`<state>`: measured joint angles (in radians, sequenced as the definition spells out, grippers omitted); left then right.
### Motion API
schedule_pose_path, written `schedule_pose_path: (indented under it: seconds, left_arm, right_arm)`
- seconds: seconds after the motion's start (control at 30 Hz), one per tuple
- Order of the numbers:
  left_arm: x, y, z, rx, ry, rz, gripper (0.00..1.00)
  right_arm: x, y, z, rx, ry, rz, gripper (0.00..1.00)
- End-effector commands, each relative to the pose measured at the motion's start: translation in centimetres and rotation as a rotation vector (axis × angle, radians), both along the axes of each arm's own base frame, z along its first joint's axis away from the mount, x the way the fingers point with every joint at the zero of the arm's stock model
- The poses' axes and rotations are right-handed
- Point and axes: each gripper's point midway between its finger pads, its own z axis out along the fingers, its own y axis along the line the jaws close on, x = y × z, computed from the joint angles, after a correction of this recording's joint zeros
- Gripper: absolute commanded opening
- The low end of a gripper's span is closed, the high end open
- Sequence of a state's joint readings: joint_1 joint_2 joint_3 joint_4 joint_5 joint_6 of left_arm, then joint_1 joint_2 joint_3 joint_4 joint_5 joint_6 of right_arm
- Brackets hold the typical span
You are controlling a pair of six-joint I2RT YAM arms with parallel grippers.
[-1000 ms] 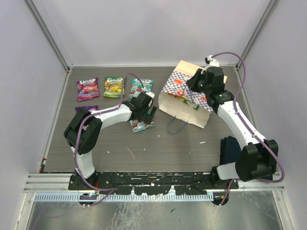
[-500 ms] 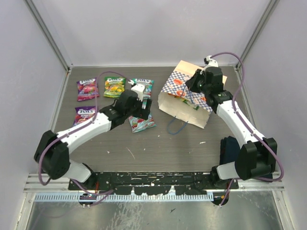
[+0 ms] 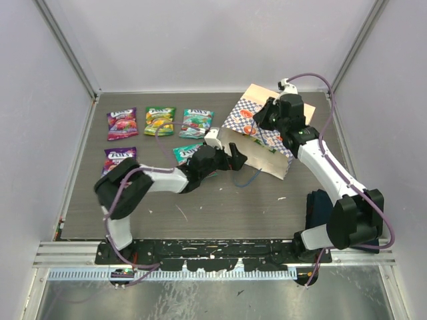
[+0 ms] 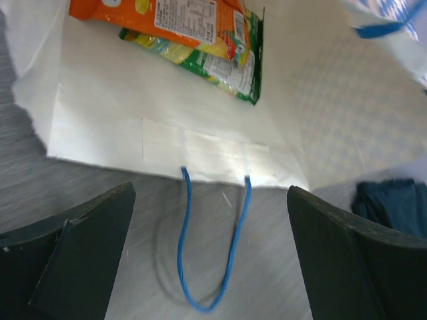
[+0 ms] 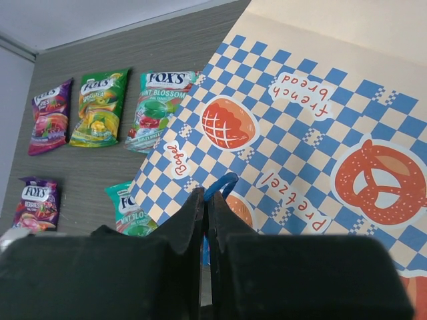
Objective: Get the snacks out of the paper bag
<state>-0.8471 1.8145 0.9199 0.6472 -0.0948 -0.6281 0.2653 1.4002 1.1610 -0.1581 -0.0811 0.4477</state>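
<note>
Five snacks (image 3: 159, 121) are out on the surface (image 3: 200, 207). An orange packet (image 4: 167, 17) and a green packet (image 4: 230, 67) are left inside the paper bag (image 5: 313, 133). My right jaws (image 5: 205, 200) are pinched on its blue handle (image 5: 225, 182). My left jaws (image 4: 210, 193) are spread wide and empty at the mouth.
</note>
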Motion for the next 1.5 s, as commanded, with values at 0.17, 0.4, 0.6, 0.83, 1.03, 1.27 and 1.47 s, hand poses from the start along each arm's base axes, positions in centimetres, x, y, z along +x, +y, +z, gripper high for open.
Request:
schedule_pose_path:
  seconds: [0.17,0.4,0.6,0.83,1.03,1.27,1.47]
  left_arm:
    - [4.3,-4.9,5.4,-0.382,-0.316,0.168,0.97]
    - [6.8,-4.5,3.7,-0.327,-0.310,0.359,1.00]
    - [8.8,-5.9,1.6,-0.119,-0.232,0.451,0.99]
    - [9.0,-5.3,-1.7,-0.089,-0.088,0.546,0.98]
    - [10.9,-5.6,-3.8,-0.309,0.112,0.556,0.98]
    - [13.4,-4.4,-7.7,-0.484,0.338,0.640,0.98]
    - [15.2,-3.9,-7.3,-0.541,0.369,0.701,0.98]
  right_arm:
    - [-0.4,-1.3,5.1,-0.016,-0.134,-0.049,0.01]
    - [-0.7,-1.7,5.6,-0.014,-0.147,-0.058,0.01]
    - [-1.1,-1.8,6.0,0.000,-0.152,-0.062,0.01]
    - [-1.7,-1.4,6.7,0.038,-0.168,-0.044,0.01]
    - [-1.8,-1.2,6.5,0.043,-0.165,-0.031,0.01]
    - [-1.9,-0.7,6.3,0.065,-0.158,-0.013,0.01]
    - [-2.0,0.0,6.3,0.101,-0.153,0.014,0.01]
